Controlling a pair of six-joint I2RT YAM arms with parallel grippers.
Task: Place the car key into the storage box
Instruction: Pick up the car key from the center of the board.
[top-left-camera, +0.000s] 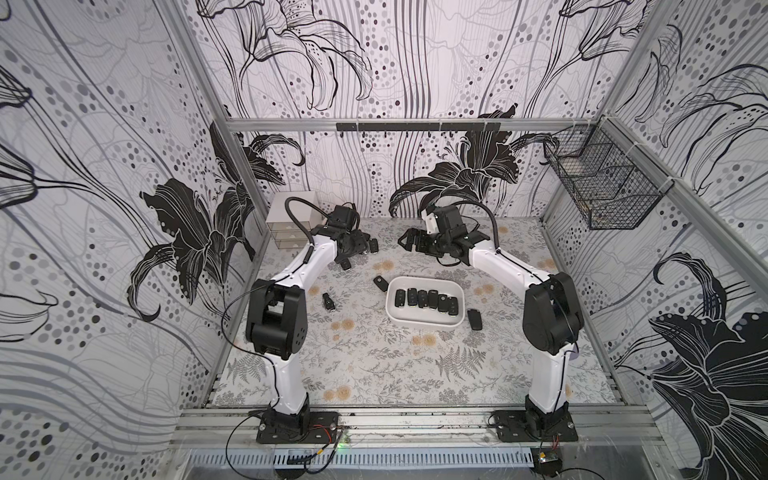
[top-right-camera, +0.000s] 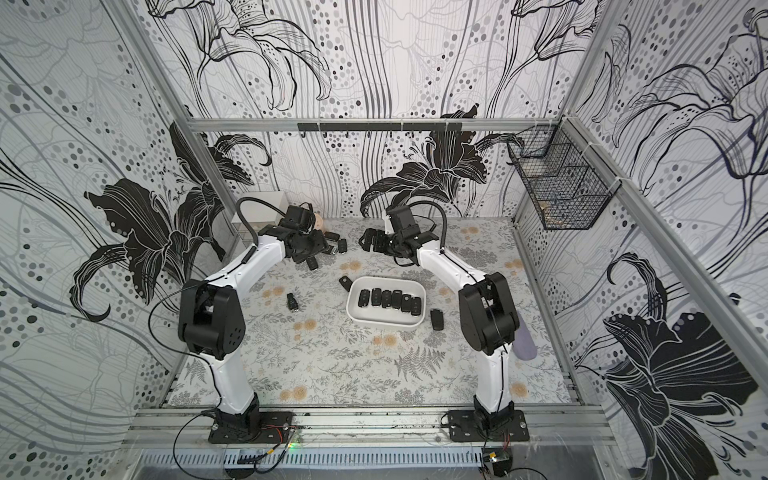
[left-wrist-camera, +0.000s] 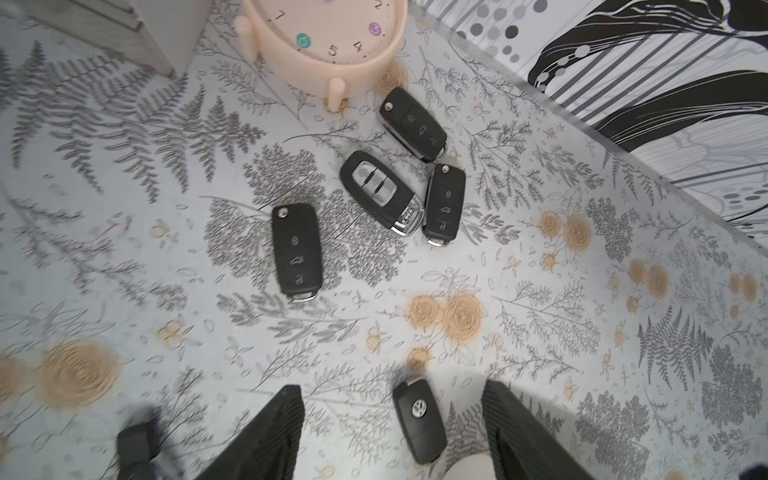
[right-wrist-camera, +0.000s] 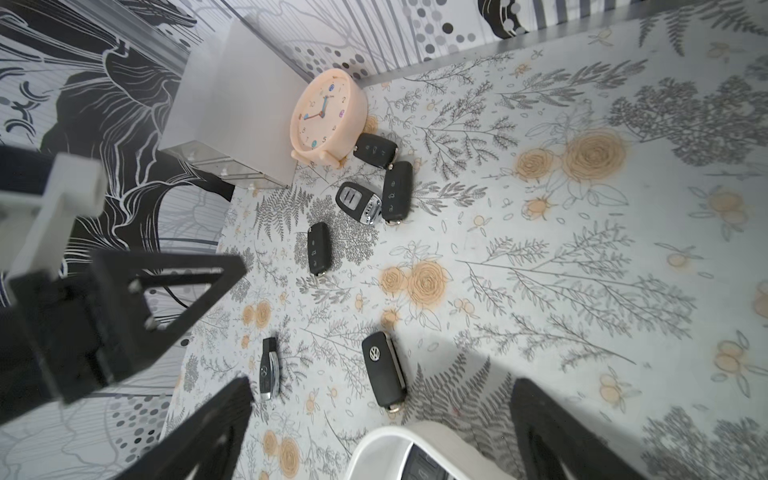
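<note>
The storage box (top-left-camera: 424, 325) is a shallow white bin at mid table with several black key fobs in a row; its rim also shows in the right wrist view (right-wrist-camera: 390, 440). A black car key with a VW badge (top-left-camera: 380, 282) lies on the mat just left of the box. In the left wrist view this key (left-wrist-camera: 419, 419) appears between the spread fingers (left-wrist-camera: 282, 428), lying flat and not gripped. My left gripper (top-left-camera: 353, 249) is open over the back left. My right gripper (top-left-camera: 405, 241) hovers open and empty at the back centre.
Loose fobs lie near a peach clock (right-wrist-camera: 328, 116): three clustered (left-wrist-camera: 378, 191), one apart (left-wrist-camera: 296, 251). A Mercedes fob (top-left-camera: 328, 301) lies left of centre, another fob (top-left-camera: 474, 319) right of the box. A grey drawer cabinet (top-left-camera: 291, 224) stands back left; a wire basket (top-left-camera: 602, 187) hangs right.
</note>
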